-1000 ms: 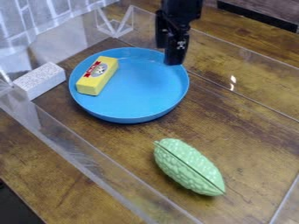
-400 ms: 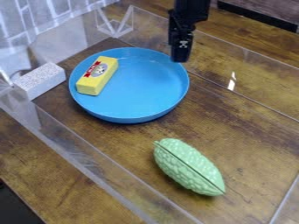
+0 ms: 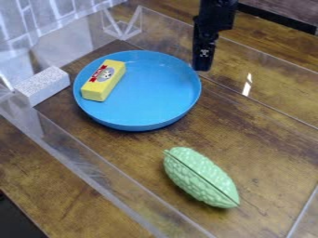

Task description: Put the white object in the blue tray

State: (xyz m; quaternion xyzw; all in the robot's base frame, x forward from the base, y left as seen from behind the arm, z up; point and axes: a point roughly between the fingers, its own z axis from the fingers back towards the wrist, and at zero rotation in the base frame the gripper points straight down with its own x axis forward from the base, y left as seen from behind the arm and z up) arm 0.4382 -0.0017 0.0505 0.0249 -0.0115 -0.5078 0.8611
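Tool (image 3: 203,68) spread wide, nothing held, beyond blue tray (image 3: 140,125). Swing over to white object (image 3: 43,85), straddle it squarely, descend straight, avoiding tray rim.

Yellow bar (image 3: 103,81), red-and-white label, far left. Green ridged vegetable-like thing (image 3: 200,178) lies near, on the counter (image 3: 118,177).

Black jaws (image 3: 218,56) shifted right in view, beyond blue tray's (image 3: 138,91) edge
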